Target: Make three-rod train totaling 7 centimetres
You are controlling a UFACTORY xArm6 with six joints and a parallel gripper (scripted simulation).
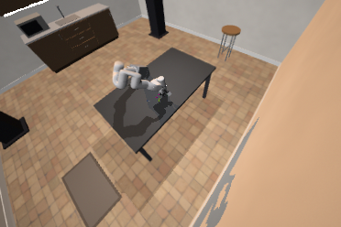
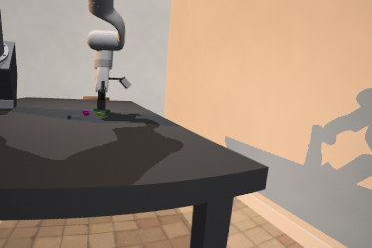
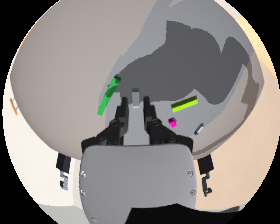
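My gripper [image 3: 135, 104] [image 2: 101, 108] points down over the table, its fingers partly open. A short grey rod [image 3: 135, 95] shows between and below the fingertips in the wrist view, with space on both sides of it. A small blue rod [image 3: 196, 133] [image 2: 69, 117] lies at the right of the wrist view. A pale grey piece [image 3: 200, 127], seemingly a grey rod, adjoins it; whether there is a gap is too small to tell. A magenta rod [image 3: 172, 122] [image 2: 86, 113] and a lime rod [image 3: 184, 104] [image 2: 100, 114] lie separately between them and the gripper.
A long green rod [image 3: 104, 104] lies slanted just left of the fingers in the wrist view, its far part in shadow. The black table [image 1: 183, 69] [image 2: 50, 170] bears the rods. The arm's shadow darkens part of the top. The table's edge is at the right in the exterior view.
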